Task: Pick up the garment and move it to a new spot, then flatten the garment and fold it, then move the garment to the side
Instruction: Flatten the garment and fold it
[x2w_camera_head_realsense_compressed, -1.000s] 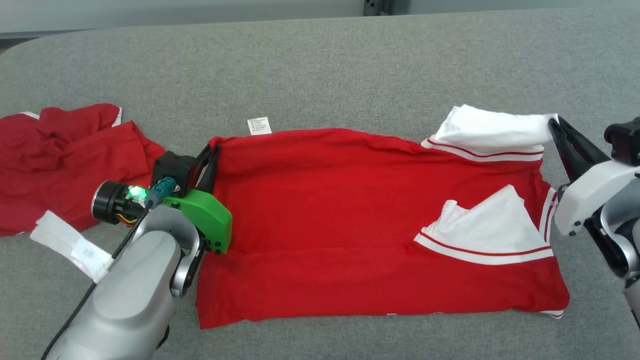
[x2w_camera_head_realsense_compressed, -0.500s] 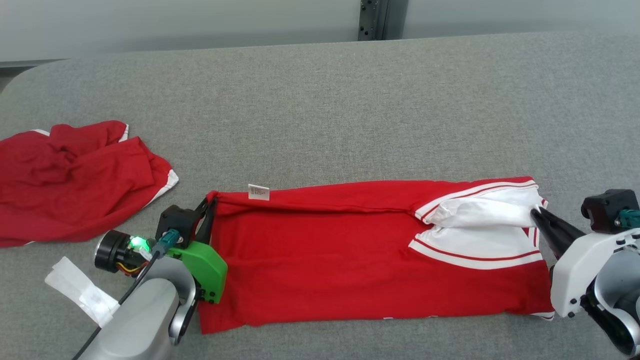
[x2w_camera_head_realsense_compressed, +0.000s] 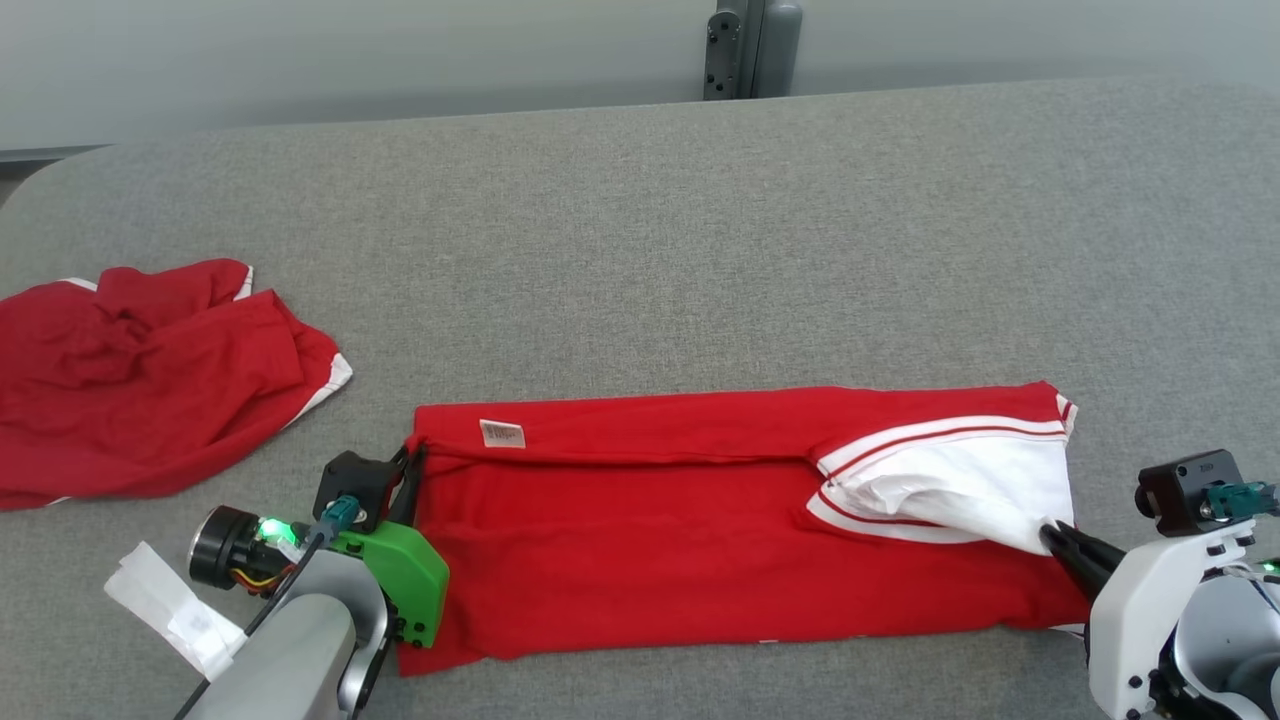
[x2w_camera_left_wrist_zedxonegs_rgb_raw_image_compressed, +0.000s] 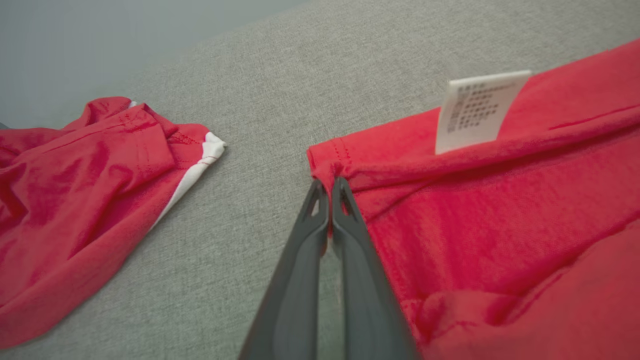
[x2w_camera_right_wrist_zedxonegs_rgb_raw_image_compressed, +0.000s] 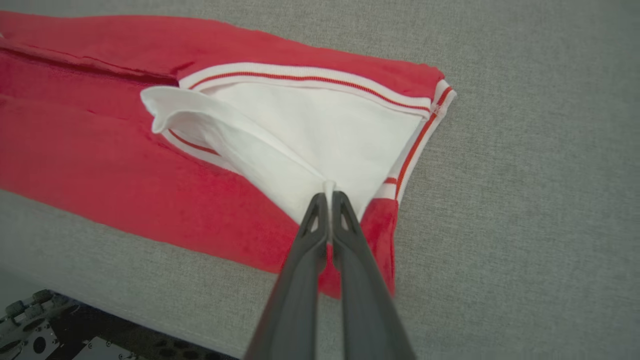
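Two closed grips are holding the red shirt (x2w_camera_head_realsense_compressed: 650, 540) by its ends. It is lying as a long, narrow band on the grey table (x2w_camera_head_realsense_compressed: 640, 230), beside the crumpled red garment (x2w_camera_head_realsense_compressed: 150, 390) and separated from it by a strip of bare cloth.

A second ago the shirt was lying nearly twice as deep, with its far edge about level with the crumpled garment's far part. That edge is now sitting about level with the crumpled garment's middle. The head camera has also been tilting, so only this relation is being relied on. The care label (x2w_camera_head_realsense_compressed: 502, 434) is now lying on top of the folded layer.

The left gripper (x2w_camera_left_wrist_zedxonegs_rgb_raw_image_compressed: 327, 187), fingers pressed together, is pinching the hem corner at the end nearest the crumpled garment. The right gripper (x2w_camera_right_wrist_zedxonegs_rgb_raw_image_compressed: 328, 197), likewise pinched tight, is holding the tip of the white sleeve (x2w_camera_head_realsense_compressed: 960, 480) at the end farthest from it, having drawn the sleeve across the body.

Judgement: the first lengthwise fold is being laid down and appears nearly complete. The sleeve is still bulging in a loose roll, so it is likely needing smoothing before release.
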